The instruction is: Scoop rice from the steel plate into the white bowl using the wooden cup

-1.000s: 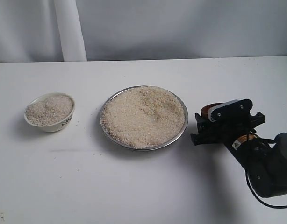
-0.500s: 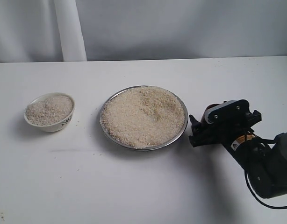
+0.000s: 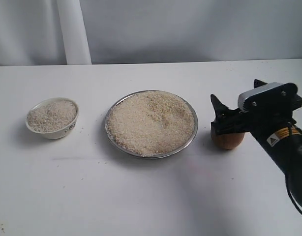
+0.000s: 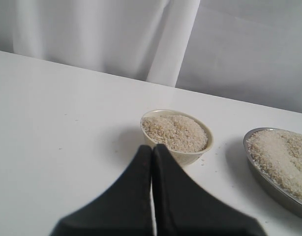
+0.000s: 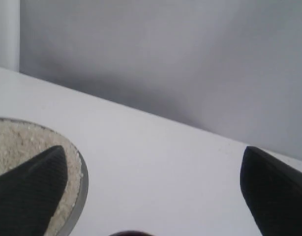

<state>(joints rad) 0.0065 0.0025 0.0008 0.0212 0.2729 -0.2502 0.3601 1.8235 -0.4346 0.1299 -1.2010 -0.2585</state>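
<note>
The steel plate [image 3: 192, 137] sits mid-table, heaped with rice [image 3: 151, 120]. To its left stands the white bowl [image 3: 60, 132], also holding rice. The wooden cup [image 3: 227, 140] rests on the table just right of the plate. My right gripper [image 3: 234, 92] hangs over the cup, open, with nothing between its wide-apart fingers; only a sliver of the cup's rim [image 5: 129, 233] shows in the right wrist view, beside the plate's rim [image 5: 81, 191]. My left gripper [image 4: 152, 147] is shut and empty, just short of the bowl [image 4: 200, 151]; it is out of the exterior view.
White tabletop all round, with a white upright post [image 3: 72, 32] and a grey curtain at the back. A few stray grains lie near the bowl. The plate's edge [image 4: 269, 179] shows beside the bowl in the left wrist view.
My right gripper has risen and shifted to the right, away from the plate. The wooden cup, earlier mostly hidden behind the fingers, now shows standing on the table beneath them.
</note>
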